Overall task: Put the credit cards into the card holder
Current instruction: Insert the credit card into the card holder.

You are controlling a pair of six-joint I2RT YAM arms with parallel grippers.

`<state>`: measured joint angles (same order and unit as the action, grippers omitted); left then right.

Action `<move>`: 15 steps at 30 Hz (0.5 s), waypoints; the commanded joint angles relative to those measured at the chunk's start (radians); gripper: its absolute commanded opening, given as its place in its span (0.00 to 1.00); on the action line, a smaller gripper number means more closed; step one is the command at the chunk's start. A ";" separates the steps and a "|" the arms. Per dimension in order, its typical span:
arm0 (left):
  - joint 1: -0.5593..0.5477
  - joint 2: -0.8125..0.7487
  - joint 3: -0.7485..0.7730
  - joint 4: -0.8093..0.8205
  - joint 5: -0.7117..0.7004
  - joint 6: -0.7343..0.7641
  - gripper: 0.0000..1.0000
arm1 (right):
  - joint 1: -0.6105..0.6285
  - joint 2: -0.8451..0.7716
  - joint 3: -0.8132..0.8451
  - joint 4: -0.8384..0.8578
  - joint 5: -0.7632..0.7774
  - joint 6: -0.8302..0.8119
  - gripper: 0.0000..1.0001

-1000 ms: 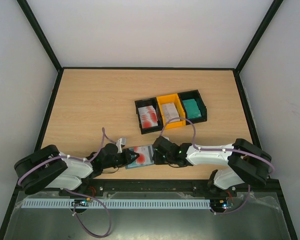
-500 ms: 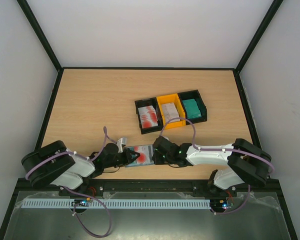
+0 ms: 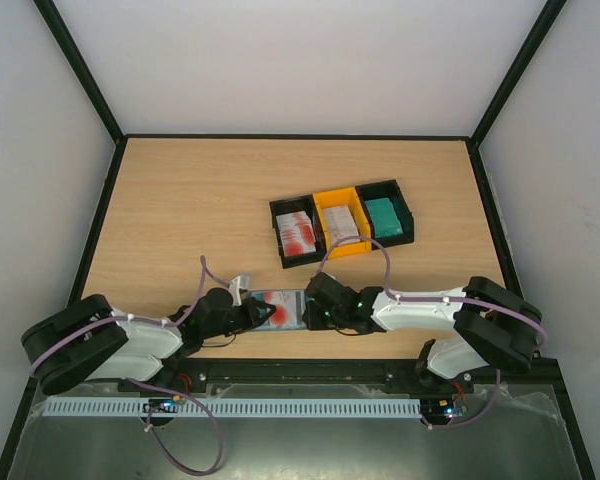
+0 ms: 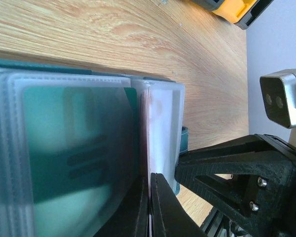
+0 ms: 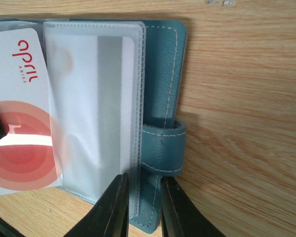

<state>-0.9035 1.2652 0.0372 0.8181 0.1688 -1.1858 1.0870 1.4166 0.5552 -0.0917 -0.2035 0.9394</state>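
Note:
The blue-teal card holder (image 3: 292, 300) lies open near the table's front edge, between my two grippers. In the right wrist view its cover (image 5: 163, 74), clasp tab (image 5: 163, 148) and clear sleeves (image 5: 93, 98) show. A red-and-white credit card (image 5: 17, 113) lies partly under a sleeve, and it also shows in the top view (image 3: 273, 313). My left gripper (image 4: 151, 174) is shut on this card's edge from the left. My right gripper (image 5: 142, 180) is shut on the holder's near edge, beside the tab. A teal card (image 4: 74, 148) sits inside another sleeve.
Three joined bins stand behind the holder. A black one (image 3: 297, 236) holds red-and-white cards, a yellow one (image 3: 342, 225) holds whitish cards, and a black one (image 3: 385, 215) holds green-teal cards. The right gripper's black body (image 4: 237, 168) is close beside my left fingers.
The left arm's elbow rose and then dropped back out to the left. The holder and card now lie a little straighter and further back. Both grippers kept their hold.

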 commanded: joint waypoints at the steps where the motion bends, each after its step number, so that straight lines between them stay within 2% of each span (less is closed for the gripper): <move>1: -0.003 -0.014 -0.012 -0.046 -0.034 0.011 0.02 | 0.008 0.030 -0.018 -0.026 -0.021 -0.019 0.17; 6: -0.003 0.024 -0.017 0.008 0.002 0.018 0.02 | 0.008 0.036 -0.017 -0.012 -0.027 -0.019 0.17; 15: -0.004 0.194 0.022 0.163 0.116 0.008 0.05 | 0.008 0.050 -0.005 -0.003 -0.034 -0.017 0.17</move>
<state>-0.9020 1.3964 0.0494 0.9310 0.2081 -1.1862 1.0866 1.4242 0.5556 -0.0776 -0.2150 0.9276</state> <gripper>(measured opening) 0.037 0.169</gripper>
